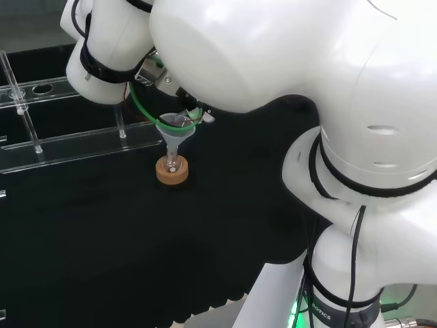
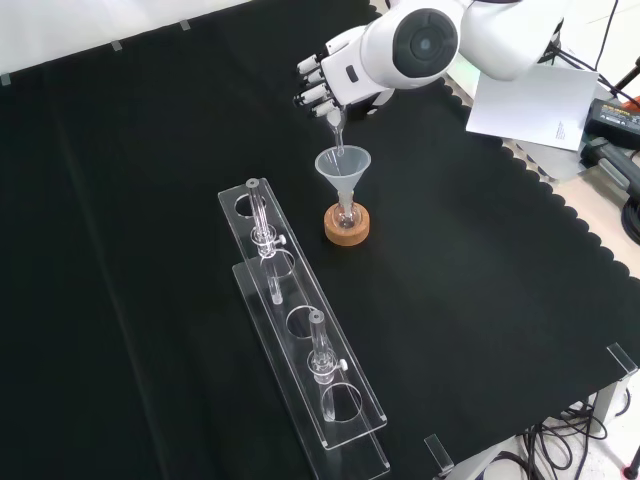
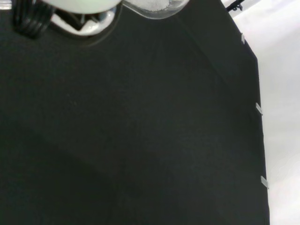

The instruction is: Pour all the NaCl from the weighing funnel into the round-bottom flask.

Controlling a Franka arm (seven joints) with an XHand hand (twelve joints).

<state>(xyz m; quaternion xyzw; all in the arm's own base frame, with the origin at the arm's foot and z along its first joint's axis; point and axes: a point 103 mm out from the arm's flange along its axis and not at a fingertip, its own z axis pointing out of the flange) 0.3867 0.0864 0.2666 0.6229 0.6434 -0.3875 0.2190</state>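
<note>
In the front view the hand [image 2: 325, 85] is hovering at the far side of the surface [image 2: 150, 200], its fingers curling round the weighing funnel [image 2: 336, 124], a small clear piece that is tilting down with its spout pointing into the wide mouth of a clear cone-shaped funnel [image 2: 343, 170]. That cone funnel is sitting upright in the neck of the round-bottom flask [image 2: 346, 214], which is resting on a cork ring stand [image 2: 346, 228] near the middle of the black cloth. In the head view the same cone funnel [image 1: 175, 130] is standing over the cork ring [image 1: 172, 171], just left of the arm's big white links, and the hand itself is mostly hiding behind them.

Judging from this, the pour is under way: the weighing funnel is tipping over the cone and the spout is sitting just above or just inside its rim. Whether any NaCl is already lying in the flask is too small to tell, and how much is staying in the weighing funnel cannot be made out either. What seems left is to tip further until the salt is running out completely.

Near the flask, to its left and nearer in the front view, a clear plastic rack [image 2: 300, 330] is lying on the cloth, holding a couple of upright glass pieces, well apart from the pour.
</note>
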